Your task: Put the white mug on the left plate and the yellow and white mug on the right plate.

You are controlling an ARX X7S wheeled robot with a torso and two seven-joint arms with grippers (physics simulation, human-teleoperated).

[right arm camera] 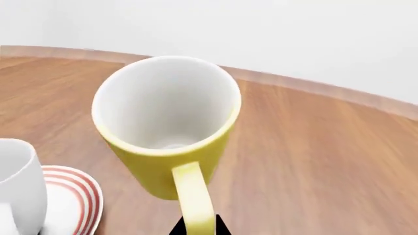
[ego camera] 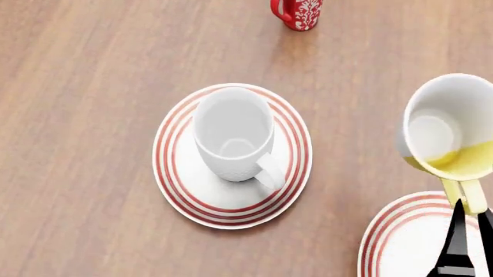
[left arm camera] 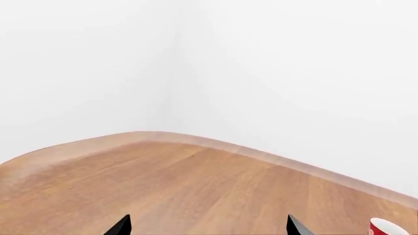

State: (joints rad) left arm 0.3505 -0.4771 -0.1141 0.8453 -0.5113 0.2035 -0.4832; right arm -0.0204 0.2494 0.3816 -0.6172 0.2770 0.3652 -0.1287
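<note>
White mug (ego camera: 233,137) sits on left plate (ego camera: 179,190), frame centre; right claw (ego camera: 471,222) pinches yellow and white mug (ego camera: 451,130) handle, lifted at right edge; next: lower onto right plate (ego camera: 400,239); left claw (left arm camera: 207,226) spread, empty

**Where everything sits around me**

The white mug (ego camera: 233,134) stands upright on the left plate (ego camera: 179,190), its handle turned toward me and to the right. Behind that plate, farther from me, stands the red mug (ego camera: 297,12). To my right, my right gripper (ego camera: 470,216) holds the yellow and white mug (ego camera: 451,130) by its handle, behind the right plate (ego camera: 400,242), which lies nearest me, well apart from the left plate.
</note>
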